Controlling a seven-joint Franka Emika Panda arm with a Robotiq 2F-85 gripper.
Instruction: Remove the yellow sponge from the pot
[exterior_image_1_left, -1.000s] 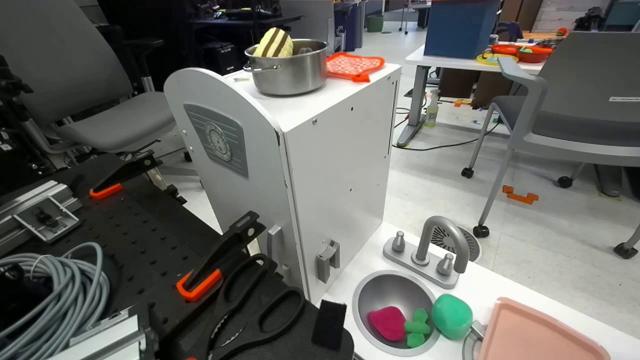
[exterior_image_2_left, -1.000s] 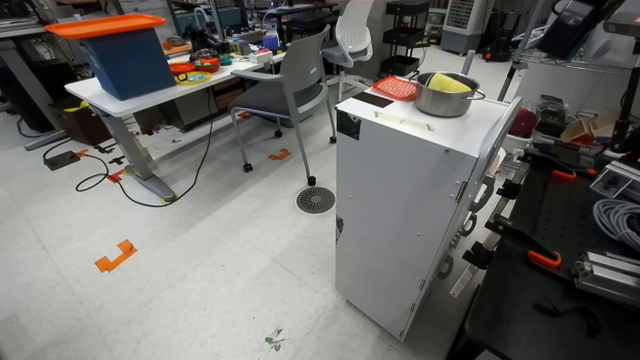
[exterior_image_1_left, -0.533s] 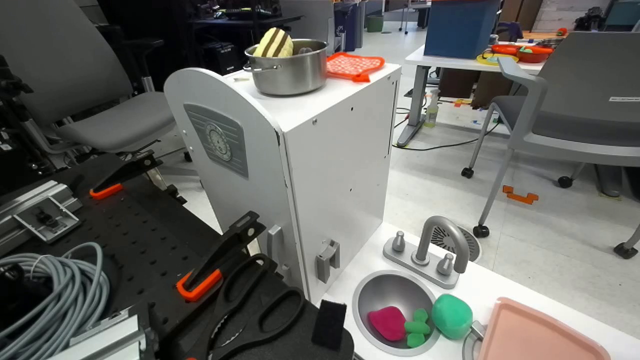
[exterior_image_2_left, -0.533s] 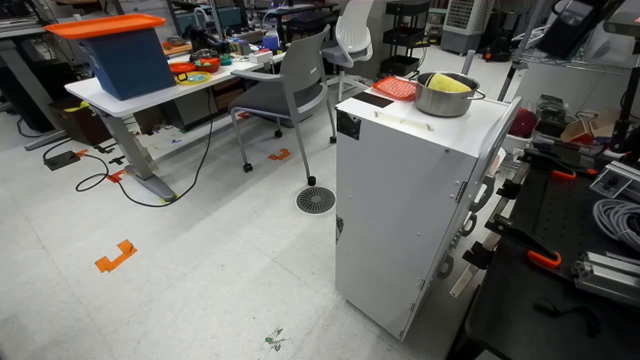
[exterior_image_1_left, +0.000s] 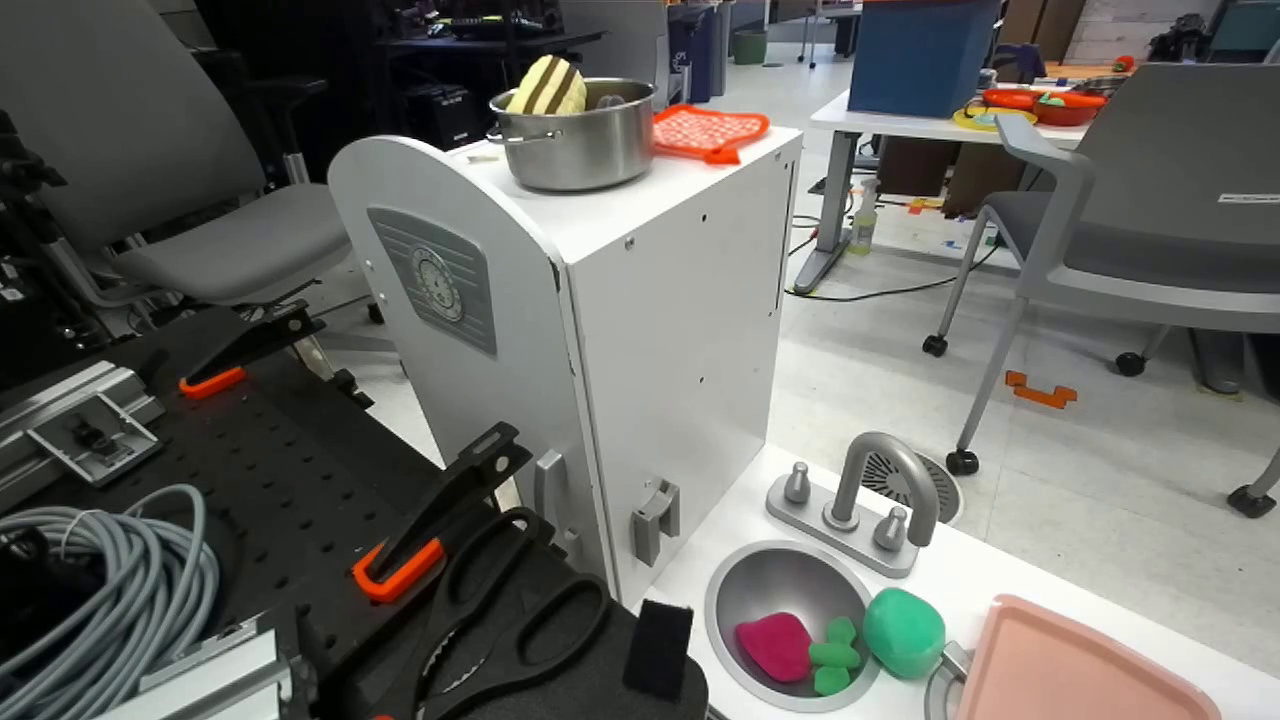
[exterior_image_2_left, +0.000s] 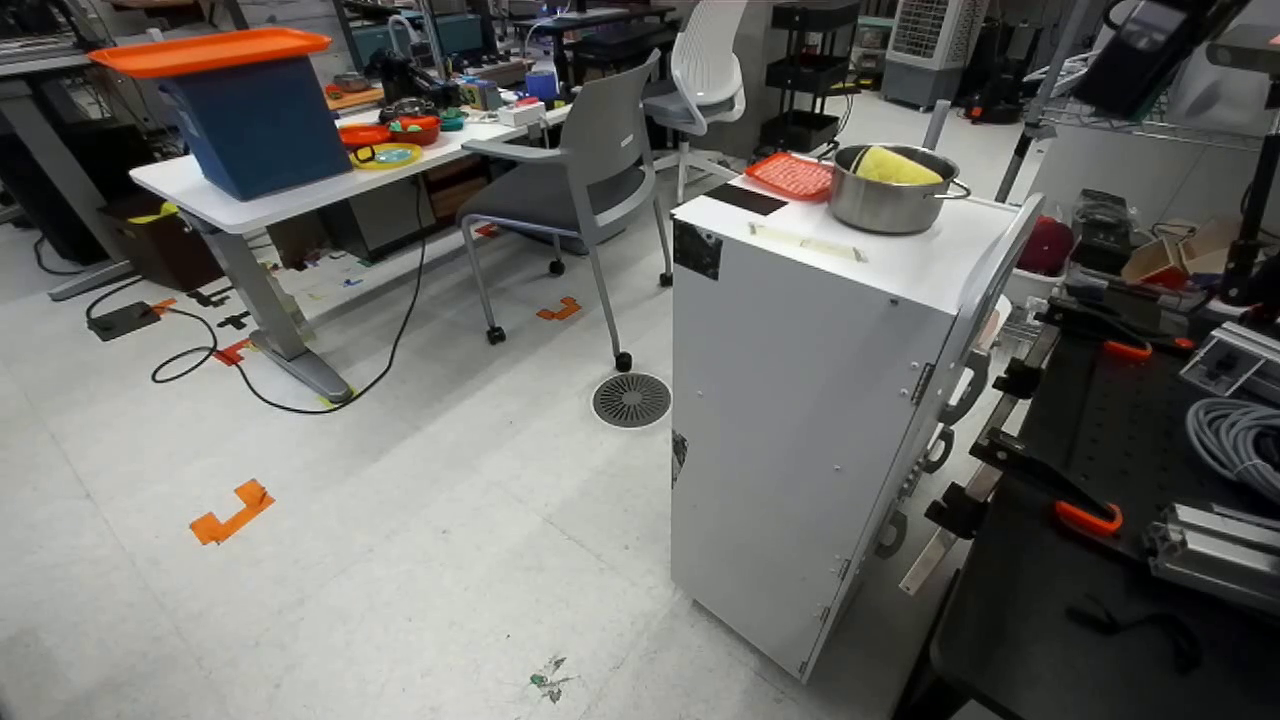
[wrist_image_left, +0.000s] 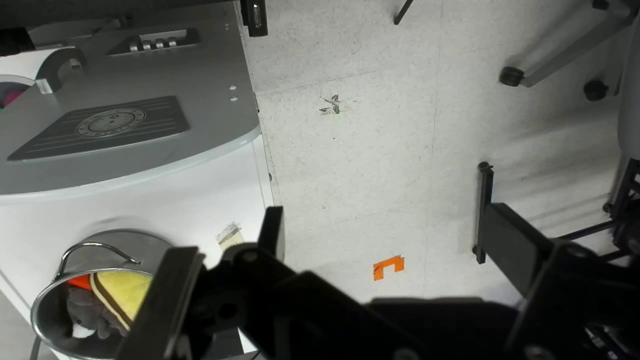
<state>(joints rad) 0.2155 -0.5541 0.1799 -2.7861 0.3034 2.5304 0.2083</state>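
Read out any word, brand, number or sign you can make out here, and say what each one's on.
Nothing here is legible.
Dial on the cabinet: ring of marks, too small and blurred to read.
White sticker on the back of the grey chair: too small to read.
Spray bottle: any print is too blurred to read.
Pot and yellow sponge: no lettering shows.

In the wrist view the fingers (wrist_image_left: 515, 247) stand wide apart, one on each side of the palm (wrist_image_left: 430, 325).
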